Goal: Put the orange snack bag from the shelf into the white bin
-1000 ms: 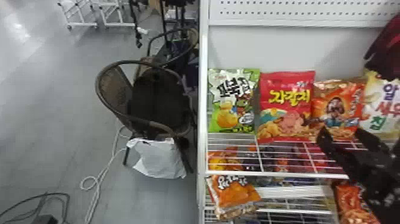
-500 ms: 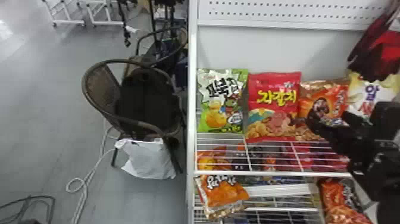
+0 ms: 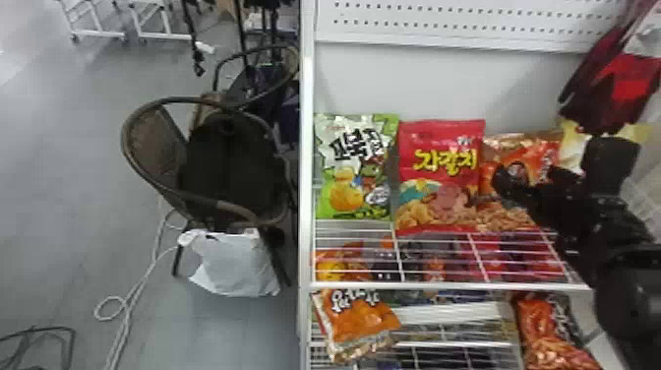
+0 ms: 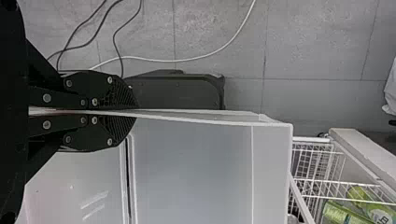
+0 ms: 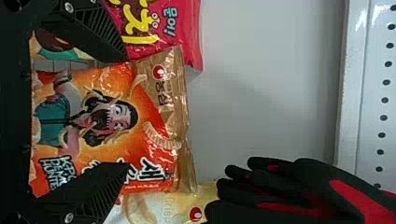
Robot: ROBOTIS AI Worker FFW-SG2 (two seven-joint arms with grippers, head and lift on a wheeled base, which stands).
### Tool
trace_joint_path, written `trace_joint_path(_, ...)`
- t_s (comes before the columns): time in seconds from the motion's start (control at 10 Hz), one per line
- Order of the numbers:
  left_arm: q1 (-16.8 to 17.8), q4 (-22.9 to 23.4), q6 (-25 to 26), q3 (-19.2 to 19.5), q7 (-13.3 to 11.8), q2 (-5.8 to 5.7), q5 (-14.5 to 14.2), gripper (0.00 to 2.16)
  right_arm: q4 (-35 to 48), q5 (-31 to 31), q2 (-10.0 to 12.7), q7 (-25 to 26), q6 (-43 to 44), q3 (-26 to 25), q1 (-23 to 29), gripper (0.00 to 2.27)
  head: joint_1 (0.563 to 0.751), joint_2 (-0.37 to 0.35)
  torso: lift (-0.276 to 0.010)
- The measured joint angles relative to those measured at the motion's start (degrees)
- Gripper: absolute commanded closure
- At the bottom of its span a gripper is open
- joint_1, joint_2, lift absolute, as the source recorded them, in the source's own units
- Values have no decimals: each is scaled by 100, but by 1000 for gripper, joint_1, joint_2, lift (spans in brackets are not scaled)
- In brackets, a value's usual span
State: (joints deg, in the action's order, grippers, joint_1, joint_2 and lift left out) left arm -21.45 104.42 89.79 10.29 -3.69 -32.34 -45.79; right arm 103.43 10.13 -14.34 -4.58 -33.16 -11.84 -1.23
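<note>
We see a glossy, rectangular orange snack bag [image 5: 109, 121] banded tan, a glossy, rectangular red bag [image 3: 439, 177] lettered yellow, and a rounded chair [image 3: 157, 142], probably dark brown.

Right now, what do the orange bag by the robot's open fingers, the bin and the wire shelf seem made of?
Bag: glossy plastic or foil film; it shines and creases along its sealed edge.
Bin: probably smooth plastic, given its even, thin walls.
Shelf: likely metal wire, painted or coated white; the thin, straight bars suggest it, though the coating is a guess.

Same orange snack bag [image 3: 528, 150] from head, closer from right wrist.
</note>
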Motion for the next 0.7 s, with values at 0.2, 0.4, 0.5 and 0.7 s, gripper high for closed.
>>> trace_joint_path(0.2,2,0,0,7,0,0,1,2135,-311,-89,-56,8,-54,132,-280,90,695,-72,1)
trace_joint_path(0.4,9,0,0,0,0,0,8,2135,-592,-151,-99,10,-109,241,-542,130,695,-71,1)
trace_joint_path(0.5,9,0,0,0,-2,0,9,2135,-716,-202,-125,10,-192,287,-685,286,695,-72,1)
trace_joint_path(0.7,6,0,0,13,-17,0,9,2135,-875,-272,-219,10,-516,354,-909,1821,695,-82,1)
